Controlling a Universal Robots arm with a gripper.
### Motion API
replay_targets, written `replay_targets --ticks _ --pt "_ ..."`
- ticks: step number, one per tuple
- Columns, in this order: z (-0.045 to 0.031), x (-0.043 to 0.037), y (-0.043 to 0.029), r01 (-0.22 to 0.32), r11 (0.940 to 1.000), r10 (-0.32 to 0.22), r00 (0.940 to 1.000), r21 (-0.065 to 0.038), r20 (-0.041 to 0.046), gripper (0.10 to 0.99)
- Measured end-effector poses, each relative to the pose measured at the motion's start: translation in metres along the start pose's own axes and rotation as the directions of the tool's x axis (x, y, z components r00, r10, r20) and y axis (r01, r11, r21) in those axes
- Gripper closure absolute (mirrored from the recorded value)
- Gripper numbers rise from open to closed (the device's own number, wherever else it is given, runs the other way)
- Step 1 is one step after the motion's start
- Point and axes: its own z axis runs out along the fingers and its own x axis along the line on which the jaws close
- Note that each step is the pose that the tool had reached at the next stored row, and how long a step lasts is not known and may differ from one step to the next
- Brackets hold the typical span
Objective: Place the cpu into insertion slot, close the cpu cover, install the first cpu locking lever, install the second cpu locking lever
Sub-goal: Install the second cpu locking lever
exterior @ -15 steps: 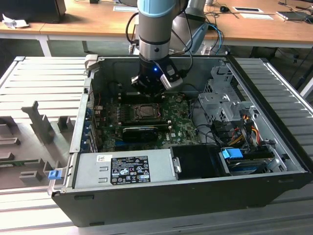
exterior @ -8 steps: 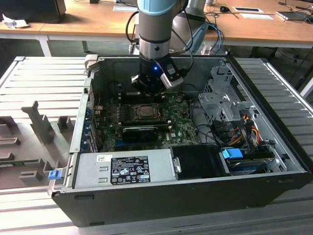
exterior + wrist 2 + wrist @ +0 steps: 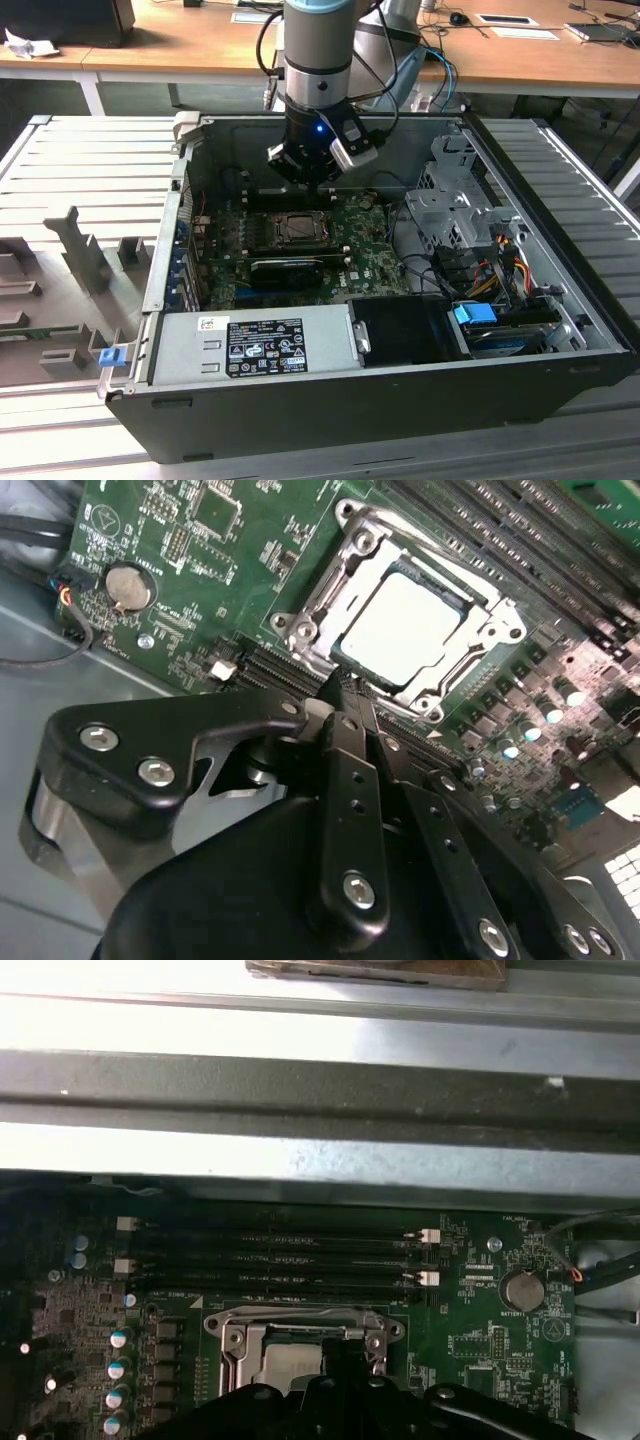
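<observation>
The cpu point(image 3: 405, 630) lies flat in its socket on the green motherboard, its pale metal top facing up. The cpu cover point(image 3: 330, 580), a grey metal frame, lies down around it. My gripper point(image 3: 345, 692) is shut with nothing between its fingers, and its tips hover at the socket's edge, close to the cover's rim. In the first wrist view the cpu point(image 3: 292, 1362) and cover point(image 3: 300, 1320) sit just past the dark gripper point(image 3: 345, 1360). From the exterior view my gripper point(image 3: 308, 180) hangs inside the open case, just above the socket point(image 3: 298, 228).
A black graphics card point(image 3: 285, 270) lies beside the socket, with the power supply point(image 3: 250, 345) along the case's front. A drive cage point(image 3: 450, 200) and loose cables point(image 3: 500, 260) fill the exterior view's right. Memory slots point(image 3: 280, 1255) and the case wall point(image 3: 320, 1140) lie past the socket.
</observation>
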Motion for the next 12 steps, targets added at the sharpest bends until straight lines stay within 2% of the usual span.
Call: replay_targets --ticks 2,8,10,12 --pt "-0.0003 0.0001 -0.0041 0.000 1.0000 0.000 1.0000 0.000 -0.0001 0.980" --pt "-0.0019 0.0008 -0.0228 0.000 1.0000 0.000 1.0000 0.000 -0.0017 0.980" --pt "-0.0022 0.0009 -0.0253 -0.001 1.0000 0.001 0.9999 0.000 -0.0114 0.980" --pt "-0.0022 0.0009 -0.0265 -0.001 1.0000 0.002 0.9998 0.008 -0.0196 0.980"
